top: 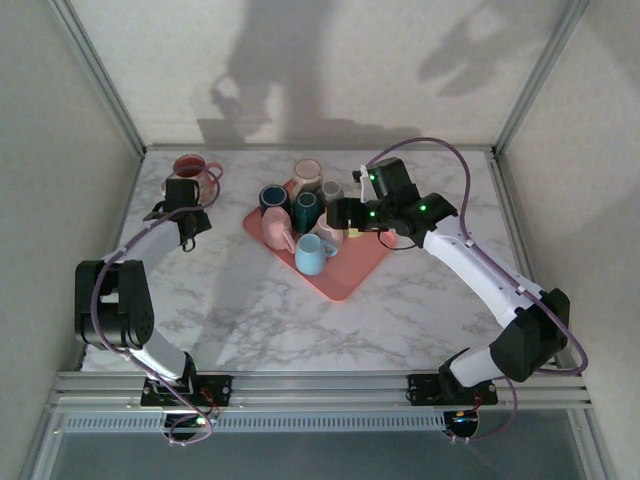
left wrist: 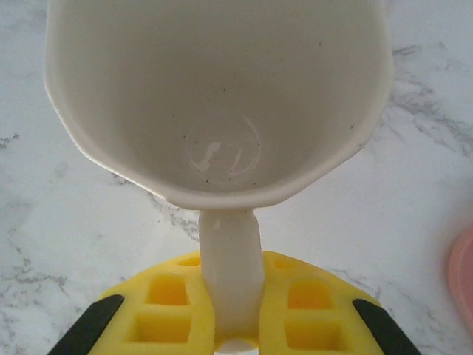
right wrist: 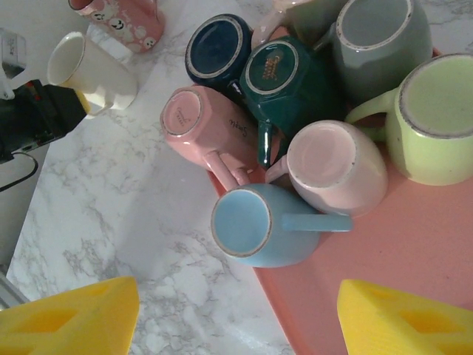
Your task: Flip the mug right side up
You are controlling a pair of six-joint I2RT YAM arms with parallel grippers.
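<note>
My left gripper is shut on the handle of a cream mug. The mug's open mouth faces the wrist camera, and its bare inside shows. From the right wrist view the cream mug looks tilted over the marble, with the left gripper beside it. In the top view the left gripper is at the table's far left. My right gripper hangs open above the near edge of the pink tray, nothing between its yellow fingers. It is over the tray's mugs in the top view.
Several mugs stand upside down on the tray, among them a light blue one, a pink one, a dark green one and a navy one. A pink smiley mug stands near the cream mug.
</note>
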